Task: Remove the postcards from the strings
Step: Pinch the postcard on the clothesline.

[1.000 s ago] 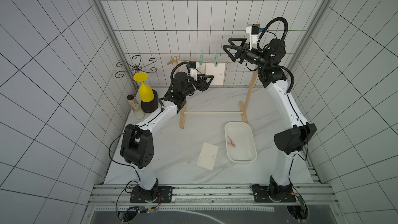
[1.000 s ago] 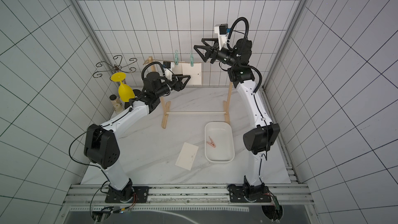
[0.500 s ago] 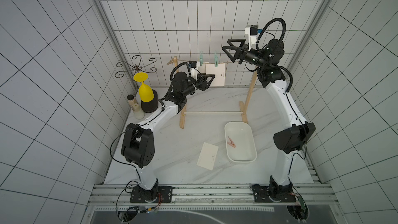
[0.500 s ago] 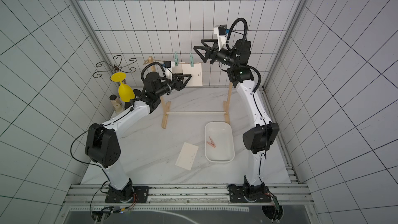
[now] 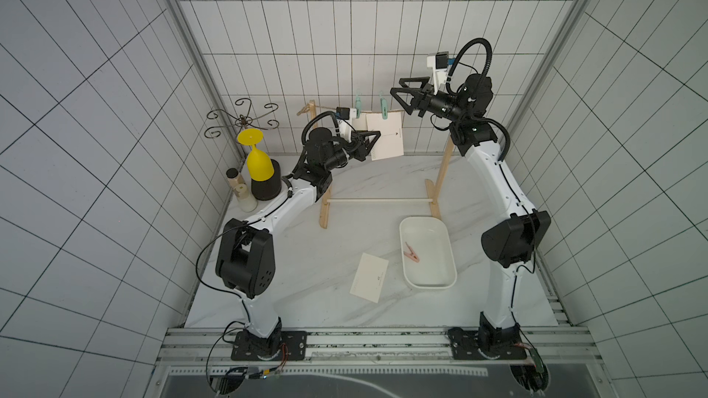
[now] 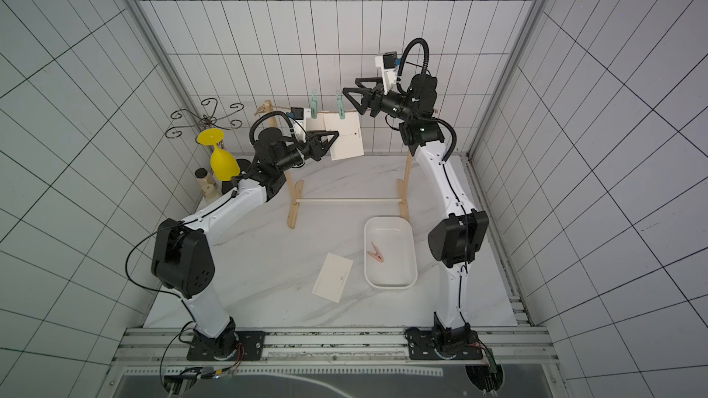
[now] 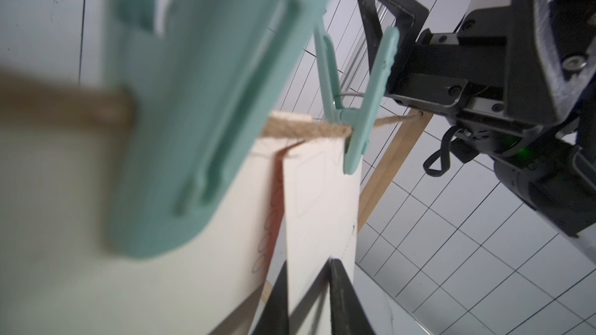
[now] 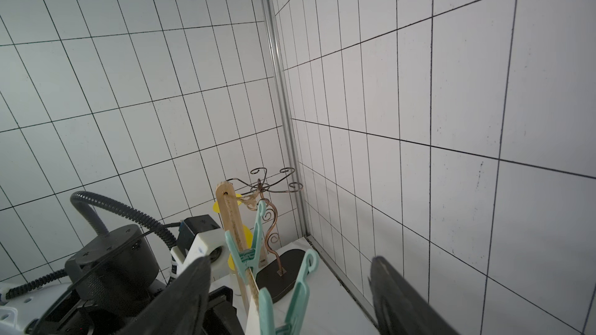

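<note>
Up on the thin tan jute rope [image 5: 369, 112] two cream rectangular paper postcards hang from teal plastic clothes pegs [image 5: 358, 103]. A third cream postcard [image 5: 368, 277] lies flat on the white marbled surface [image 5: 306, 300], next to the white oblong tray [image 5: 429, 287] with a pink peg [image 5: 412, 252] in it. So one down, two to go, I'd say.

Left gripper [image 5: 377, 135] looks clenched on the left edge of the right-hand hanging postcard [image 5: 387, 139], jaws pinching the paper from both sides in the left wrist view. Right gripper [image 5: 396, 86] is spread wide, holding nothing, hovering just beside the teal peg [image 5: 382, 107] that pins that card.

What worries me: if the left arm tugs before the right one squeezes that peg, the thin card probably tears or slides out of the pinch. Or the pull drags the whole light wooden frame [image 5: 444, 158] over. Right jaws could also land on the rope instead of the peg's handles. And the other hanging postcard [image 5: 358, 124] overlaps right beside it, so it might get snagged too.
</note>
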